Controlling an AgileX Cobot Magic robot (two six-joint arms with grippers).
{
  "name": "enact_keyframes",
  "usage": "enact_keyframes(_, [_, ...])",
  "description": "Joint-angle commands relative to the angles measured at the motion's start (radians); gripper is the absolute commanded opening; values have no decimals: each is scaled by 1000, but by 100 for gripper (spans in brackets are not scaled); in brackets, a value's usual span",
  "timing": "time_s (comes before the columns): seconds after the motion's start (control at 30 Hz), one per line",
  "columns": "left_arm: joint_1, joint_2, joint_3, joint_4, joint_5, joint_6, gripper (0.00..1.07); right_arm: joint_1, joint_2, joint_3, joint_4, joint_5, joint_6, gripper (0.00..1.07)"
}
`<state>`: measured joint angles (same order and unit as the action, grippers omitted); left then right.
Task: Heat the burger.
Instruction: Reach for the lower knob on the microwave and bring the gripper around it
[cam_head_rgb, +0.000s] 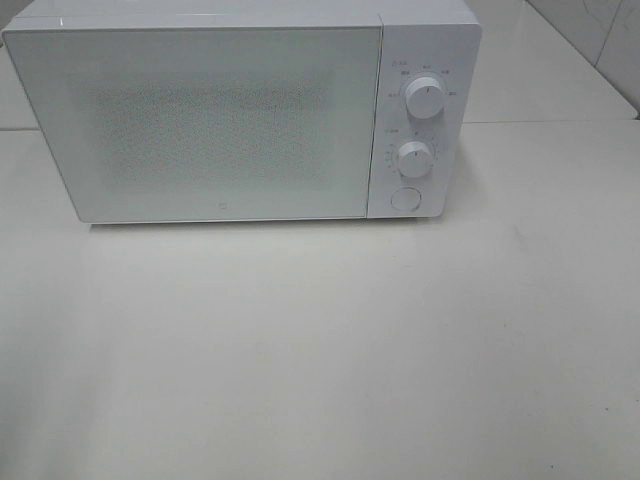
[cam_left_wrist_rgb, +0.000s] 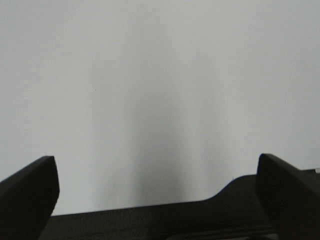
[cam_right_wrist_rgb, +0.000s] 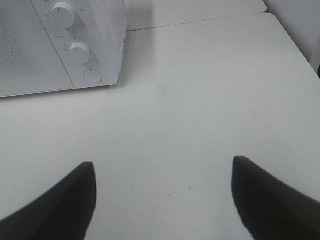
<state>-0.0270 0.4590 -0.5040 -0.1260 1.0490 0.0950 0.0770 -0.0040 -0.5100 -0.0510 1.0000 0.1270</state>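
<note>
Now, a white microwave (cam_head_rgb: 200, 120) stands at the far side of the pale table (cam_head_rgb: 320, 350), with its door closed. On its control panel, to the right of the door, an upper knob (cam_head_rgb: 425, 100) sits above a lower knob (cam_head_rgb: 414, 157), and a round button (cam_head_rgb: 404, 198) is below both. The left gripper (cam_left_wrist_rgb: 156, 165) has its two dark fingers spread wide apart over a plain pale surface, and nothing is between them. The right gripper (cam_right_wrist_rgb: 162, 165) is also spread and holds nothing; it is above the table, with the panel side of the microwave well ahead of it. The burger shows in no view, so I cannot tell where it is.
</note>
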Motion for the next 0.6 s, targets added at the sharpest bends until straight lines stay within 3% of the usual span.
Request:
enact_keyframes(0.03, [4, -125, 4, -1, -11, 4, 100, -6, -24, -1, 4, -6, -3, 71])
enact_keyframes(0.27, [4, -330, 4, -9, -11, 2, 100, -6, -24, -1, 4, -6, -3, 71])
enact_keyframes(0.6, [3, -490, 4, -18, -13, 1, 100, -6, -24, -1, 4, -6, -3, 71])
